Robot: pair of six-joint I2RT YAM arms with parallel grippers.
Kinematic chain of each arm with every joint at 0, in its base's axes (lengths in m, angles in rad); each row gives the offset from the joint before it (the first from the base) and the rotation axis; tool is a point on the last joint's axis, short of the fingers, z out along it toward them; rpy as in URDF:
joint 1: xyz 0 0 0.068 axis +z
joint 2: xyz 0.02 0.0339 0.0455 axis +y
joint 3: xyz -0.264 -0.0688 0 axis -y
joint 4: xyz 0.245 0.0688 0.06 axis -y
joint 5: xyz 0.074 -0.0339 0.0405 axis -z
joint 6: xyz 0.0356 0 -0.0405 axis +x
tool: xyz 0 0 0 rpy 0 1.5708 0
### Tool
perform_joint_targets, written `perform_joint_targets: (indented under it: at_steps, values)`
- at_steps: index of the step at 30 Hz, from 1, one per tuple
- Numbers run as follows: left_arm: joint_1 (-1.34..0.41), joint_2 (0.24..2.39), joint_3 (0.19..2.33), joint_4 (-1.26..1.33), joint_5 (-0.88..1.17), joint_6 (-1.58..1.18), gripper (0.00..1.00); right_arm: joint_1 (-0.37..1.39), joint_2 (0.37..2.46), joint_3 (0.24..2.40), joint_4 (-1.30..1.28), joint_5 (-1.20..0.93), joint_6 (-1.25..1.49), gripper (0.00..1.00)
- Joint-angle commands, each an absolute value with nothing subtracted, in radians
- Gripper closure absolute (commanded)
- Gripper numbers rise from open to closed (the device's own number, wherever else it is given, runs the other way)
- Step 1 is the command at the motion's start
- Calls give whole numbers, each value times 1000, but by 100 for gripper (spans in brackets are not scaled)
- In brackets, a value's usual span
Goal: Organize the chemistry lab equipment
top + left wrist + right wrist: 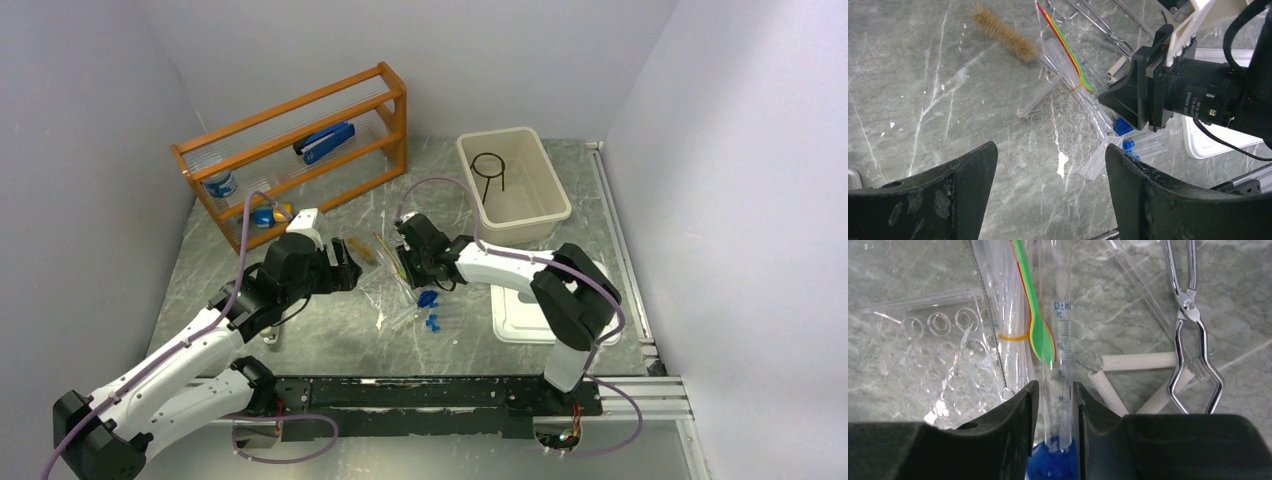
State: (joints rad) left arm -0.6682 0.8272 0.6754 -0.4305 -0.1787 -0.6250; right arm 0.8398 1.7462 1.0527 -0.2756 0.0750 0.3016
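The right claw [1054, 387] is open around the clear tube [1063, 340] near the desk's middle, with the tube pointing straight ahead of it.

Left fingers [948, 195] wide apart and pointed down; right fingers [998, 435] on either side of clear graduated tube [1060, 340].

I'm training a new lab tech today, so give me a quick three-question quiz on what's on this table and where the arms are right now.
1. True or false: the black wire ring stand lies inside the beige bin.
2. Between the fingers of the right gripper sits: A, a funnel; B, the graduated cylinder; C, a thermometer.
3. What lies on the shelf of the wooden rack?
Key: 1 true; 2 B; 3 the blue stapler.
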Motion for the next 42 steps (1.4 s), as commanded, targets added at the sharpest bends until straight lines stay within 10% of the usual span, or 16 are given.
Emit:
perform_joint_targets:
  at_steps: [1, 10, 16, 30, 42]
  values:
    - [-663, 831, 681, -398, -178, -612, 17, 848, 1805, 1099, -295, 76, 276, 64]
    - [-663, 785, 688, -410, -213, -604, 16, 848, 1841, 1154, -344, 67, 256, 59]
    - [-663, 758, 706, -433, -237, -593, 16, 848, 1769, 1157, -343, 70, 266, 76]
    - [-662, 720, 746, -470, -264, -586, 15, 831, 1478, 1163, -371, 263, 274, 81]
    - [-663, 712, 762, -477, -251, -589, 16, 457, 1301, 1219, -274, 359, 123, 82]
